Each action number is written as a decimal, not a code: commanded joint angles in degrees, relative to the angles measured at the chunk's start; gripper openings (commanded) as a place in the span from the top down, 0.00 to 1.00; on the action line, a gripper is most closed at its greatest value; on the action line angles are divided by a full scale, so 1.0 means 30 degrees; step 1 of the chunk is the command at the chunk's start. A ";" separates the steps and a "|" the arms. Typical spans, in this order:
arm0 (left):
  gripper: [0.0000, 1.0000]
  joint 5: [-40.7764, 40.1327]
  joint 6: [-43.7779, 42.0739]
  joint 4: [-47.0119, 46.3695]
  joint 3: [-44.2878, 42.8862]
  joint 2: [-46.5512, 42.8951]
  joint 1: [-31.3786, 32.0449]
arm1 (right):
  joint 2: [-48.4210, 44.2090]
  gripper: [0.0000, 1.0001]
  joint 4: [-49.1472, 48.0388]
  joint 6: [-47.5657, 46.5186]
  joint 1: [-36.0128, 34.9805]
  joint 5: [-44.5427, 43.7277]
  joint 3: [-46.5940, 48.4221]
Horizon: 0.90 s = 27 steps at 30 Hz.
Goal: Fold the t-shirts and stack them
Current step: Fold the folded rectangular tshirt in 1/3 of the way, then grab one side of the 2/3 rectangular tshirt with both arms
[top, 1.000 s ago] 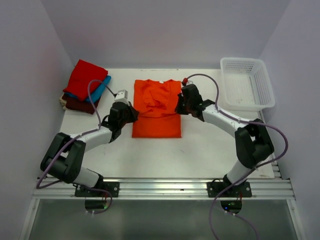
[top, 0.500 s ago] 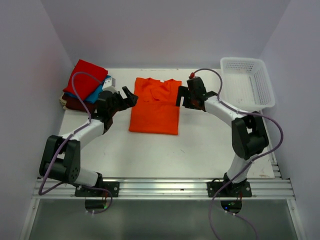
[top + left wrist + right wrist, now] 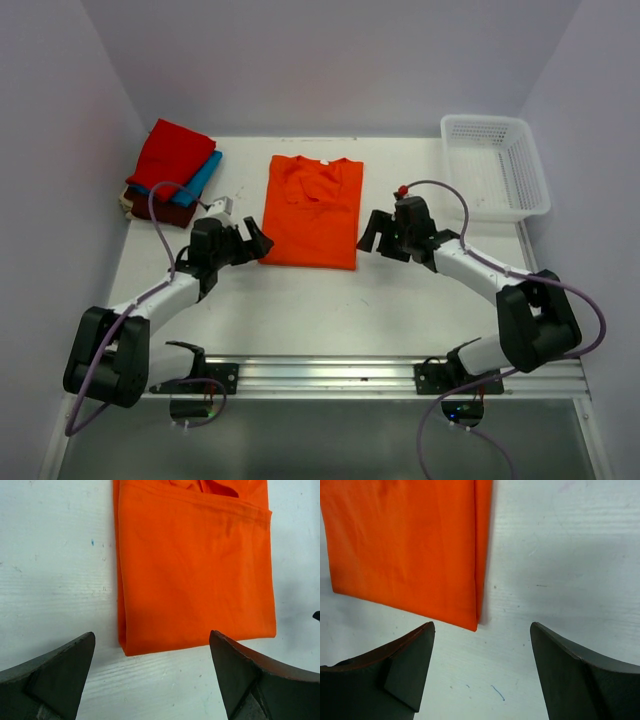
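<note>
Orange t-shirt [image 3: 312, 210] lies folded flat mid-table on the scuffed white table [image 3: 400, 310], left gripper [image 3: 256, 242] and right gripper [image 3: 369, 234] wide open, empty, by its near corners, red/blue/maroon stack [image 3: 172, 168] far-left, basket [image 3: 495, 165] far-right, pale walls [image 3: 320, 60] around.

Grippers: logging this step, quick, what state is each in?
Left gripper: open, holding nothing, by the orange t-shirt.
Right gripper: open, holding nothing.
</note>
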<state>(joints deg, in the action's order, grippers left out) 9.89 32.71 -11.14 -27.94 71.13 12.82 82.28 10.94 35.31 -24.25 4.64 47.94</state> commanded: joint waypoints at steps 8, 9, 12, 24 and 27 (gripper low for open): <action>0.00 0.1535 -0.0210 -0.1121 0.1317 0.0486 -0.0025 | 0.1341 0.32 -0.5782 0.3754 -0.0032 0.4017 -0.2853; 0.00 0.1798 -0.0065 -0.1180 0.1288 0.0865 -0.0025 | 0.1488 0.34 -0.6336 0.3873 -0.0032 0.4192 -0.3001; 0.00 0.2151 0.0171 -0.0774 0.0937 0.1772 -0.0054 | 0.1957 0.39 -0.7013 0.4284 -0.0032 0.4340 -0.3353; 0.01 0.2503 0.0405 0.0079 0.0057 0.4031 -0.0757 | 0.3450 0.51 -0.8713 0.4930 -0.0061 0.4106 -0.4058; 0.03 0.2592 0.0347 0.0196 0.0057 0.4266 -0.0816 | 0.4559 0.54 -0.9356 0.5075 -0.0061 0.4311 -0.3852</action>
<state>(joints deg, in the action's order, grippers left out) 17.76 33.52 -14.24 -28.05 81.54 11.03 92.64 -13.63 49.98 -24.32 17.10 36.12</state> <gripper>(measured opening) 0.977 0.468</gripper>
